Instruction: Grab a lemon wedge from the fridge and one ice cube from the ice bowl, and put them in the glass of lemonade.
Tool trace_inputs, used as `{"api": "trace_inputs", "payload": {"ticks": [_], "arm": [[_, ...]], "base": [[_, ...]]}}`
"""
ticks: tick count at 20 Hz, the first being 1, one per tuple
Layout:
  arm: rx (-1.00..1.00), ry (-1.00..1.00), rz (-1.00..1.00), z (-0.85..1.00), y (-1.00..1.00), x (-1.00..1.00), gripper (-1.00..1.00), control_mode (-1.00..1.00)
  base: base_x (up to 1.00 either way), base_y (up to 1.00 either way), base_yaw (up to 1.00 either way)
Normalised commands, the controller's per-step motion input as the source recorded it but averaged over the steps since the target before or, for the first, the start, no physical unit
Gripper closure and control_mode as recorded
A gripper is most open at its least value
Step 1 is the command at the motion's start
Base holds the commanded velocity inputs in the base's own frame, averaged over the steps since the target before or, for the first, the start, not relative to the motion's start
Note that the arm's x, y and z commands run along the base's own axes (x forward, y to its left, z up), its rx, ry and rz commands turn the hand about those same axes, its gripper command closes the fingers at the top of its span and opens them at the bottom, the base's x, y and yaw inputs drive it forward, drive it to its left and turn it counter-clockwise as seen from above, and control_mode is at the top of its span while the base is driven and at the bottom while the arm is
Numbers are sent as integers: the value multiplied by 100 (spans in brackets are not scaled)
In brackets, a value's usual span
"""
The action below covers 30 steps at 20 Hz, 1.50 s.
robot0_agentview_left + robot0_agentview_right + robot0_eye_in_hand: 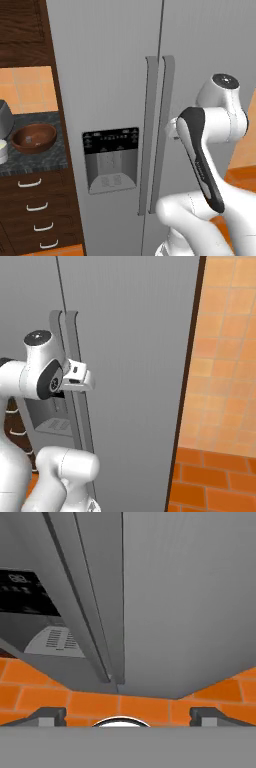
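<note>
The grey steel fridge (110, 75) fills the scene, and both its doors look shut. Its two long vertical handles (159, 130) meet at the middle. My gripper (172, 129) hovers just right of the right handle, at mid height, open with nothing between its fingers. In the hand view the fingertips (47, 714) stand wide apart while the handles (100, 637) run away ahead. The reddish-brown ice bowl (34, 138) sits on the dark counter to the left. The glass of lemonade (2, 150) peeks in at the left edge. The lemon wedge is hidden.
A black dispenser panel (110, 159) sits on the left door. A steel toaster (4, 117) stands behind the bowl. Wooden drawers (35, 210) lie under the counter (45, 162). Orange tiled wall (225, 381) and floor (215, 481) are right of the fridge.
</note>
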Motion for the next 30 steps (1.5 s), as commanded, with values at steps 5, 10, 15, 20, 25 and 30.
{"api": "trace_inputs", "payload": {"ticks": [5,10,15,20,25,30], "arm": [[4,-19,0,0,19,-98,-100,-100],[2,-14,-1,0,12,-26,-100,-100],[1,0,-14,0,1,13,-100,-100],[1,-3,-3,0,-2,0,-100,-100],[0,0,0,0,0,0,-100,-100],[0,3,-1,0,0,32,-100,-100]], "base": [[0,0,0],[0,0,0],[0,0,0],[0,0,0],[0,0,0],[0,0,0]]}}
